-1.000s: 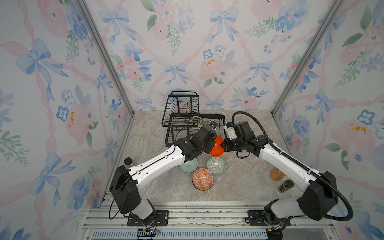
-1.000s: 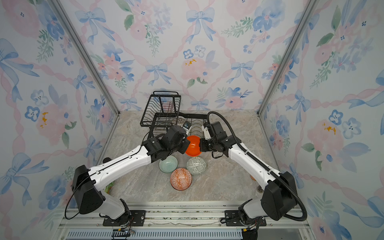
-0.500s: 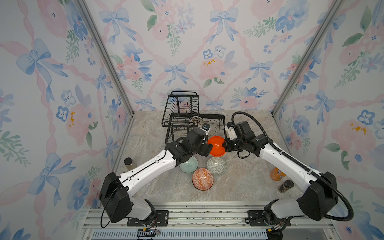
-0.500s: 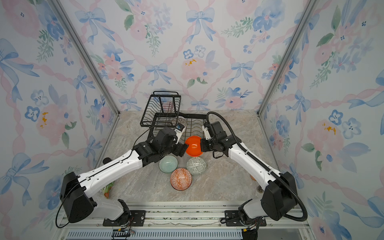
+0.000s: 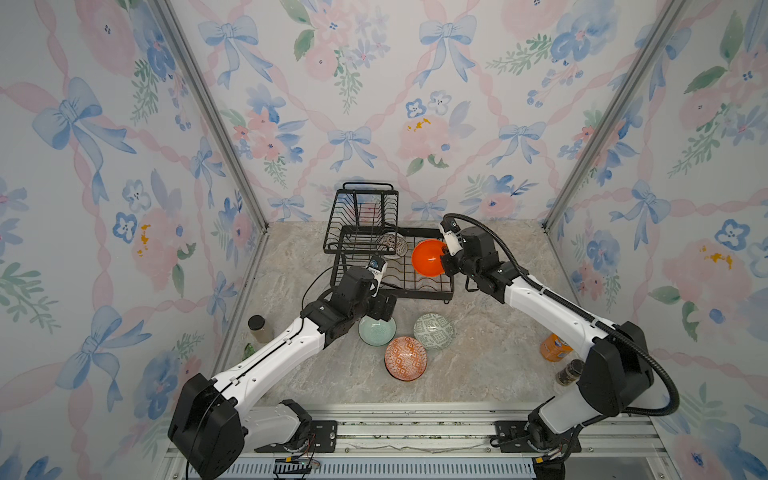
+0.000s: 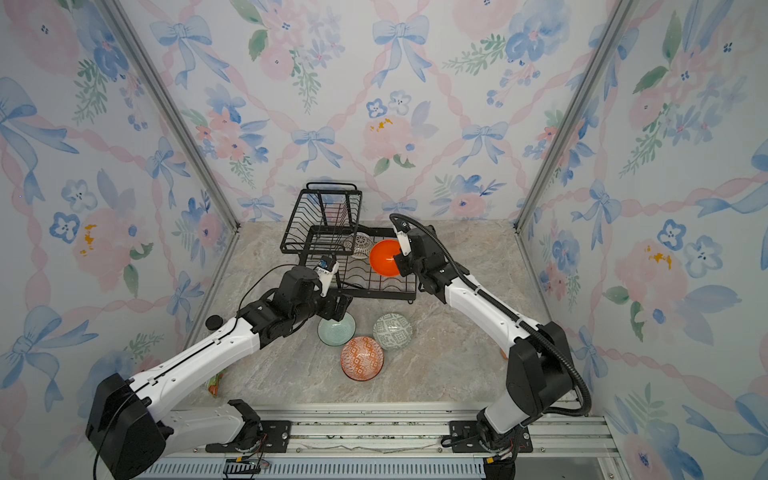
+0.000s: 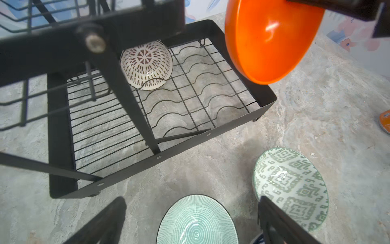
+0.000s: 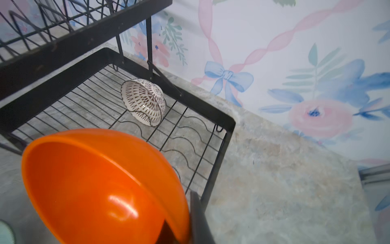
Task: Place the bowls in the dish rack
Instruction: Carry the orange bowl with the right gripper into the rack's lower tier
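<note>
**One bowl racked, one held over the tray, three on the table**

The dish rack (image 5: 419,296) stands at the back of the table; its raised upper basket shows no bowl, and its slotted lower tray holds only the white-black patterned bowl (image 7: 147,65), tipped on its side near the middle of the back edge.

The right gripper (image 5: 445,262) is clamped on the rim of the plain orange bowl (image 5: 430,257), held on edge above the tray's right end; it looks like glossy plastic, so probably light, stiff and slick, and a rim pinch may let it swing.

The left gripper (image 5: 381,309) hangs with its jaws spread wide and empty over the mint green bowl (image 7: 196,221); the green-white geometric bowl (image 5: 433,331) and the orange-white patterned bowl (image 5: 406,358) sit just beside it, all upright.

These three look like glazed ceramic: heavier, brittle, slippery; best taken at the rim, one finger inside and one outside.
</note>
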Controlling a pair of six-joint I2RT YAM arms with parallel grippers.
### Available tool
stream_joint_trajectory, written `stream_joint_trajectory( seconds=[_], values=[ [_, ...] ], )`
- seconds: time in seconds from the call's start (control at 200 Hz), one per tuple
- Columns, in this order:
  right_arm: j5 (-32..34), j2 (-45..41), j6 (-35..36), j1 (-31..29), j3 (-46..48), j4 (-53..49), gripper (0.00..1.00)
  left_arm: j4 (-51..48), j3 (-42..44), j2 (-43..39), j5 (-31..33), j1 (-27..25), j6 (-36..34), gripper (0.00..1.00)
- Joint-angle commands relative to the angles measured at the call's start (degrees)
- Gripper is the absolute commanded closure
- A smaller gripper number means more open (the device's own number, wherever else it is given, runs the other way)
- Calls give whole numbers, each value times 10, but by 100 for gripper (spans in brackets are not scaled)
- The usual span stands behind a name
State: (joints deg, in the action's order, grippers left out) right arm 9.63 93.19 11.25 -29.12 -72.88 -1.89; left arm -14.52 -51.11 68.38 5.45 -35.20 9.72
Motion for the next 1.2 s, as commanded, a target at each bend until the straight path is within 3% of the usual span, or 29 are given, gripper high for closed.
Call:
stream_joint_trajectory(
  seconds=[0.0,0.12,0.31,0.545,0.83,1.195],
  values=[
    [17,62,142,23,-10,211,100,21,24,-30,-16,13,14,2],
    [15,147,219,45,-47,302,100,20,40,-47,-23,30,8,2],
    [11,266,276,77,-148,340,100,21,49,-47,-46,38,-15,2],
    [12,354,370,81,-207,389,100,24,51,-43,-45,40,-37,2],
    [19,404,460,76,-218,449,100,23,44,-47,-42,61,-34,2],
    [12,424,496,70,-202,492,100,24,43,-57,-54,87,-24,2]
  ],
)
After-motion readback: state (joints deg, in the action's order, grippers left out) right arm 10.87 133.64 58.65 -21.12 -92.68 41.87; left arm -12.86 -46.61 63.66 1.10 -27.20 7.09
